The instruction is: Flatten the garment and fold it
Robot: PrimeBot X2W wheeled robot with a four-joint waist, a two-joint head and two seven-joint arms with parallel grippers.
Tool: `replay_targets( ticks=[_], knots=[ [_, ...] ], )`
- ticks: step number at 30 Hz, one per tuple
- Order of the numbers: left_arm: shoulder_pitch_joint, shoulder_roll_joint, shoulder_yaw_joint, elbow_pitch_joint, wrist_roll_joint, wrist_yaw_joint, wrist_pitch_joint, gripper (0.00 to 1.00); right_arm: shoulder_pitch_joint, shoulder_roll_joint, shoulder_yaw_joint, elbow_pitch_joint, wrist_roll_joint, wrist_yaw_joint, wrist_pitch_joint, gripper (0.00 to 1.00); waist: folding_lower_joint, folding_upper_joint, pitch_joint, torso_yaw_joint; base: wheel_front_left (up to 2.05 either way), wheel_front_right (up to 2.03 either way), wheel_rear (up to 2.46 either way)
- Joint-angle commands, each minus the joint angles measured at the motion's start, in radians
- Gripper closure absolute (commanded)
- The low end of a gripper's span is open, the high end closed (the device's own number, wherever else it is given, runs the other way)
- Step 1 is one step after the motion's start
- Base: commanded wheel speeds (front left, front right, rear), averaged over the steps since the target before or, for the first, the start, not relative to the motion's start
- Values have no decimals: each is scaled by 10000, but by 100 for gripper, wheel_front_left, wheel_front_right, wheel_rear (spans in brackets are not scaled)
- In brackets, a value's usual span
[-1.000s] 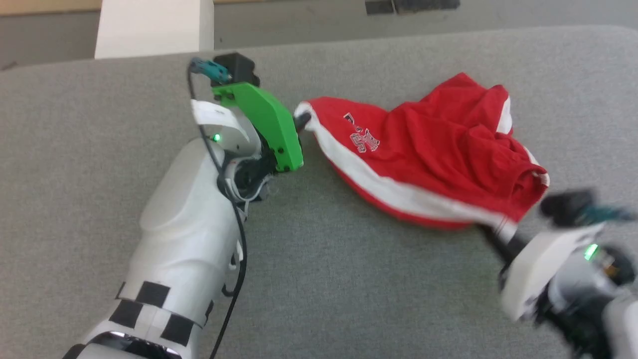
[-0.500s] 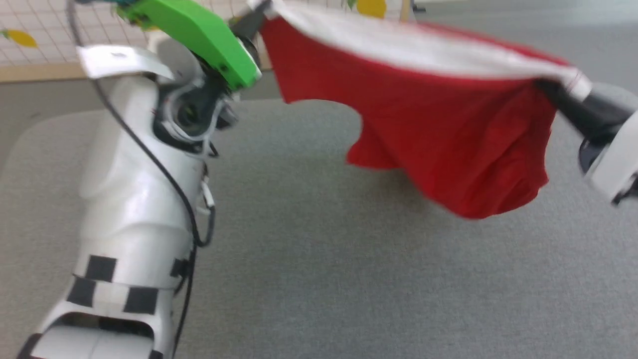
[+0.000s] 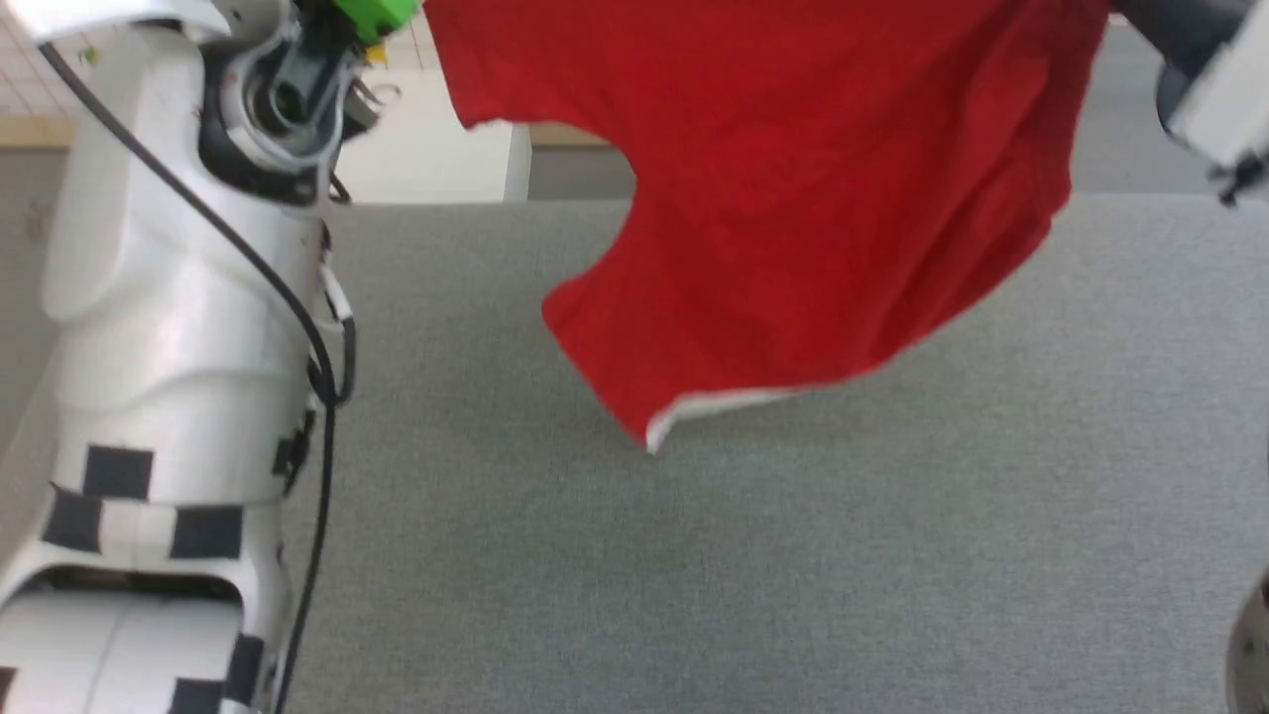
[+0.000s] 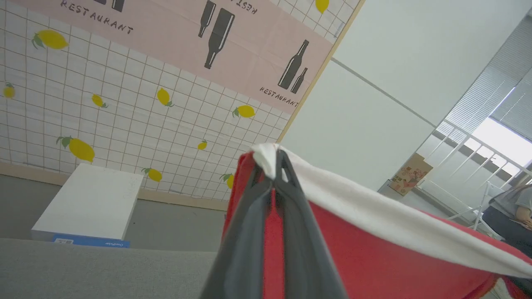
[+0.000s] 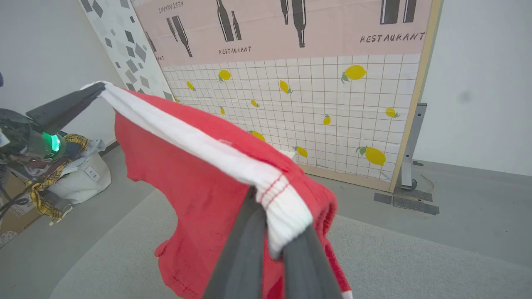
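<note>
The left gripper (image 4: 274, 164) and right gripper (image 5: 275, 226) are each pinching tight on one end of the white band, holding the garment (image 3: 793, 198) hanging above the grey table (image 3: 793, 555). On the floor, a plaid cloth (image 5: 43, 195) is lying against a pale bag (image 5: 85, 178).

The pink banner (image 4: 166, 45) on the wall is carrying the word RESTAURANT in dark slanted capitals. In the left wrist view it is reading twice along the banner's lower edge, once at the left and once under a pair of bottle silhouettes (image 4: 294, 68) at the right. Higher on the banner an upside-down REST is showing, cut off. In the right wrist view the same word is standing by the banner's lower right corner, again smaller along the lower edge midway, and upside down near its top left. A blue label (image 4: 89, 241) on the white box (image 4: 89, 199) is bearing white lettering, too small to read.
</note>
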Motion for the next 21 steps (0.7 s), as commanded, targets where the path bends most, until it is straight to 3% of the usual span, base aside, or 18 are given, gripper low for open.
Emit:
replay_targets(
  ticks=[1, 7, 12, 15, 16, 21],
  knots=[
    [-327, 156, 32, 97, 198, 138, -12, 100, -458, 120, 26, 239, -175, -13, -63, 100, 1, 0, 582, 46, 0, 0, 0],
    [-1484, 481, 161, 462, 648, 628, -291, 100, -2397, 464, 228, 1564, -1040, -13, -597, 100, 1, 0, 2024, 61, 0, 0, 0],
    [-2712, 657, 338, 583, 1019, 841, -1023, 100, -4220, 631, 371, 2698, -1817, -13, -1760, 100, 1, 0, 3361, 71, 0, 0, 0],
    [-3247, 664, 437, 668, 1163, 832, -1605, 100, -5058, 634, 591, 3302, -2081, -13, -2700, 100, 1, 0, 3934, 125, 0, 0, 0],
    [-3514, 635, 450, 777, 1280, 781, -2088, 100, -5628, 642, 825, 3934, -2225, -13, -3560, 100, 1, 0, 4382, 195, 0, 0, 0],
    [-3528, 453, 514, 1133, 1166, 545, -2630, 100, -5958, 583, 1147, 4717, -2060, -13, -4467, 100, 1, 0, 4813, 373, 0, 0, 0]
  ],
)
